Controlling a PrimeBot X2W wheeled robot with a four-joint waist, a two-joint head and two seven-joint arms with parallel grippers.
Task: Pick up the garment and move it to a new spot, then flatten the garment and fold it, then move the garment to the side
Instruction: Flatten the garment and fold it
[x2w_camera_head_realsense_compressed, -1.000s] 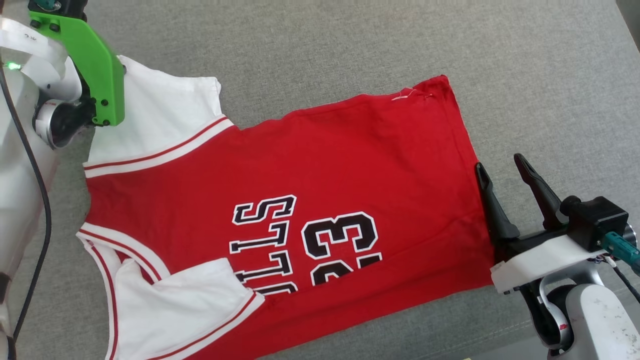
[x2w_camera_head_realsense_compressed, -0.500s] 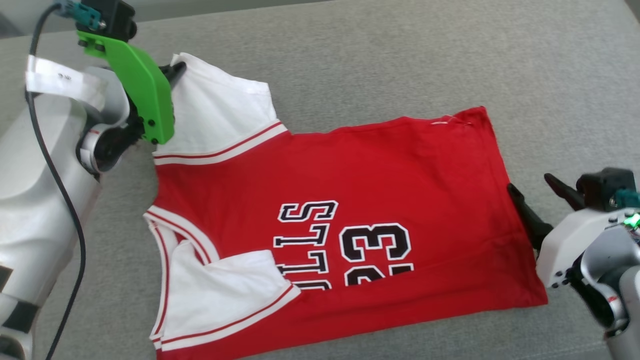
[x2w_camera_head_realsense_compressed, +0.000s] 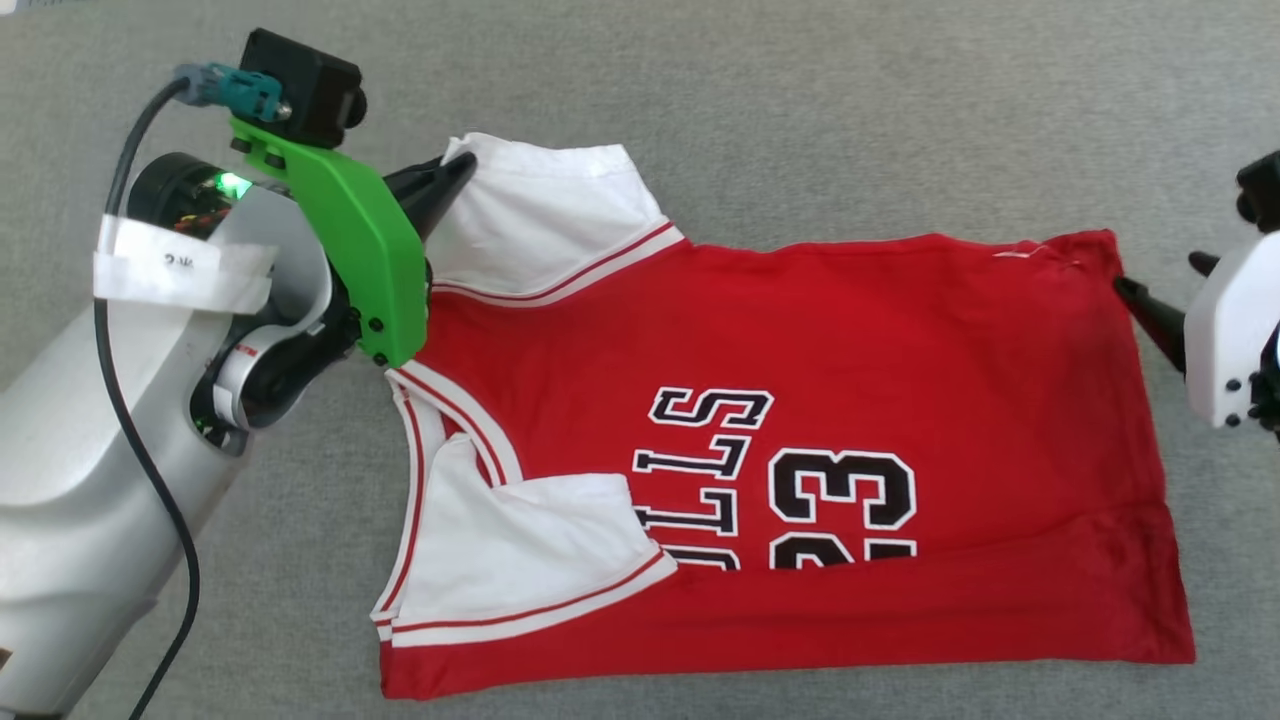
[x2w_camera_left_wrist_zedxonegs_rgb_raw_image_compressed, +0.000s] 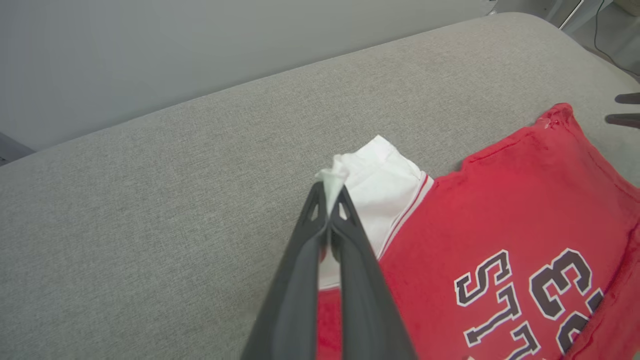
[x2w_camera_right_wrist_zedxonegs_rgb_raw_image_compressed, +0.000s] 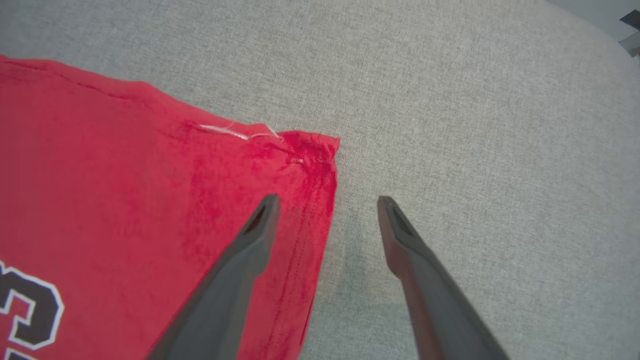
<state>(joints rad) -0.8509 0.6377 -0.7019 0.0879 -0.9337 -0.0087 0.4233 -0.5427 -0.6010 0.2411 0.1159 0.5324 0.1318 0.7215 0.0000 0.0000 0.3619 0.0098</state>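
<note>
The garment (x2w_camera_head_realsense_compressed: 850, 340), a red jersey with white sleeves and black lettering, lies flat on the grey padded surface with its collar to the left and its hem to the right. The near sleeve is folded over the chest. My left gripper (x2w_camera_head_realsense_compressed: 462, 165) is shut on the tip of the far white sleeve (x2w_camera_left_wrist_zedxonegs_rgb_raw_image_compressed: 380, 175), with a pinch of white cloth showing between its fingers (x2w_camera_left_wrist_zedxonegs_rgb_raw_image_compressed: 345, 260). My right gripper (x2w_camera_right_wrist_zedxonegs_rgb_raw_image_compressed: 327, 200) is open and straddles the hem just below the far hem corner (x2w_camera_right_wrist_zedxonegs_rgb_raw_image_compressed: 315, 150). One finger is over the red cloth and the other over bare surface. In the head view it is the right gripper (x2w_camera_head_realsense_compressed: 1158, 272) at the right edge.
The grey padded surface (x2w_camera_head_realsense_compressed: 800, 120) extends all around the garment. In the left wrist view its rounded far edge (x2w_camera_left_wrist_zedxonegs_rgb_raw_image_compressed: 200, 100) meets a plain grey wall. My left forearm and green wrist bracket (x2w_camera_head_realsense_compressed: 360, 250) stand beside the collar.
The head view has shifted. Relative to the garment, my right gripper has moved along the hem from its middle toward the far corner. My left gripper stays on the far sleeve.
</note>
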